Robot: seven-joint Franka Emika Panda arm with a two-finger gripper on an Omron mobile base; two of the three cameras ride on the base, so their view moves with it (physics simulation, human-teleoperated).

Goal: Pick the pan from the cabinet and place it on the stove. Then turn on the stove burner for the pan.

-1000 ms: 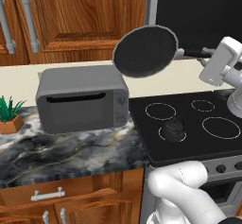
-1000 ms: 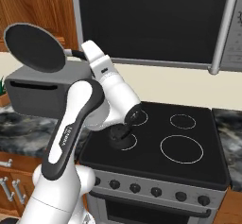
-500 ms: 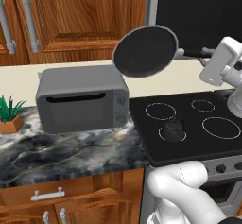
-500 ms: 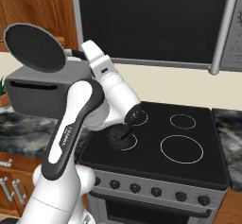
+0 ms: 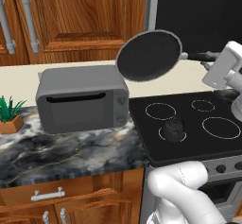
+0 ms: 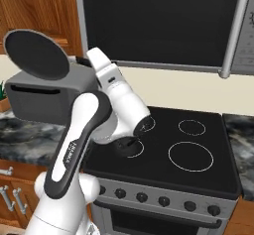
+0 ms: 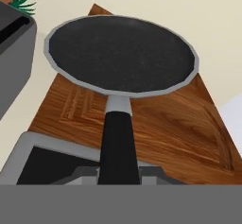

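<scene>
Claw (image 7: 119,180): I am pinching the pan's long black handle (image 7: 118,145); in the hand view the handle is running straight up from between my fingertips to the pan bowl.
Pan (image 5: 149,56): I am holding it up in the air, tilted on edge so its dark round face is turning toward the left base camera. It is hanging above the right end of the grey toaster oven (image 5: 81,98) and just left of the stove, touching neither.
Pan in the right base view: the dark disc (image 6: 37,54) is sitting high at the left, in front of the top of the toaster oven.
Stove (image 5: 194,142): the black glass cooktop is lying below and to the right of the pan, with thin white rings on it and a row of dark knobs (image 6: 166,202) along the steel front.
Stove burner (image 6: 190,156): the largest white ring is lying at the front right of the cooktop, well apart from the pan.
Cabinet (image 5: 75,20): the reddish-brown doors with grey bar handles are standing behind the pan and the toaster oven.
Surface (image 5: 71,154): the dark marbled top is carrying the toaster oven and a small potted plant (image 5: 9,116) at its left end.
</scene>
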